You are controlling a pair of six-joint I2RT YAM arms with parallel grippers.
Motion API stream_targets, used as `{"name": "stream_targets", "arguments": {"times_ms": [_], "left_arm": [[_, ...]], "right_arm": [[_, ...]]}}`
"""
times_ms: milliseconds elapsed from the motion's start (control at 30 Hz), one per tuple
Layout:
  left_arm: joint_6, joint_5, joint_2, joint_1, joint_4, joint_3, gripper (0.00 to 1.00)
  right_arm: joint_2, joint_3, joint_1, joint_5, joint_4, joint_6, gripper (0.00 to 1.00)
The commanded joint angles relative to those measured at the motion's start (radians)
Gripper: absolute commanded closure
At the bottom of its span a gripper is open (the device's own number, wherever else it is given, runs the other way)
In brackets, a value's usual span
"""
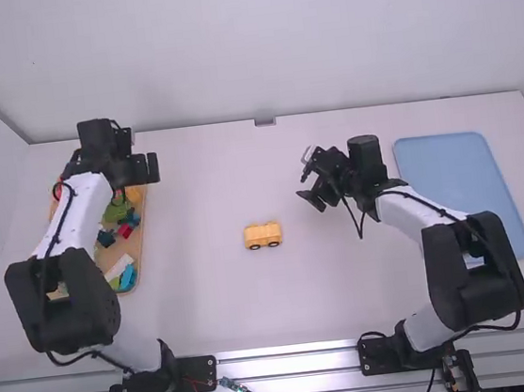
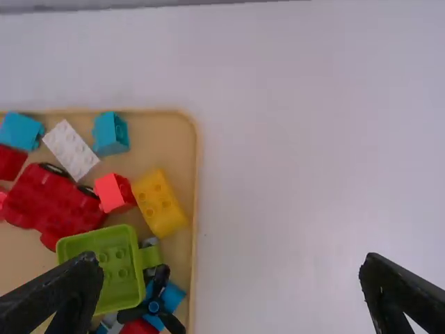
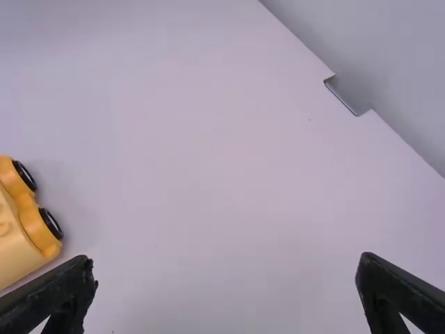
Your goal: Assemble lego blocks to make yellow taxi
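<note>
I have the yellow plastic wheeled base with black wheels (image 1: 263, 235) standing upright on the white desk (image 1: 208, 306), near the middle between my two arms, with studs on its top. Neither gripper touches it.

My left gripper (image 1: 146, 167) hangs over the right edge of the tan shallow tray (image 2: 195, 216), toward its far end. Its fingers are spread wide with nothing between them. My right gripper (image 1: 311, 199) is in the air to the right of the yellow base and a little farther from me, its fingers also spread and holding nothing.

In the tan tray I see a yellow studded block (image 2: 160, 202) lying just beside a small bright red block (image 2: 115, 193). Next to that red block sits a larger red wheeled piece (image 2: 52, 205). Near them are a white studded brick (image 2: 71, 149), a small teal block (image 2: 111, 133) and a lime green open box with studs inside (image 2: 115, 261). A black propeller piece (image 2: 154, 299) lies just beside the green box, over some blue.

Off to the right on the desk is a flat light blue plastic tray (image 1: 459, 183), with my right arm reaching across part of its near end.
</note>
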Motion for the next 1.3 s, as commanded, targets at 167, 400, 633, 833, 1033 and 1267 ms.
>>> {"name": "stream_targets", "arguments": {"times_ms": [167, 400, 633, 833, 1033, 1267], "left_arm": [[-0.195, 0.016, 0.265, 0.080, -0.239, 0.350, 0.01], [-0.246, 0.031, 0.485, 0.085, -0.427, 0.631, 0.01], [-0.246, 0.036, 0.590, 0.084, -0.525, 0.758, 0.01], [-0.271, 0.061, 0.590, 0.084, -0.532, 0.730, 0.01], [-0.358, 0.104, 0.590, 0.085, -0.434, 0.654, 0.01], [-0.438, 0.099, 0.590, 0.099, -0.392, 0.631, 0.01]], "right_arm": [[-0.022, 0.006, 0.000, -0.002, -0.001, 0.005, 0.01], [-0.022, 0.006, 0.000, -0.002, 0.002, 0.005, 0.01], [-0.022, 0.006, 0.000, -0.002, 0.002, 0.005, 0.01], [-0.022, 0.007, -0.001, -0.002, 0.011, 0.004, 0.01], [-0.022, 0.006, 0.000, -0.002, 0.028, 0.034, 0.01], [-0.022, 0.006, 0.000, 0.066, 0.029, 0.049, 0.01]]}}
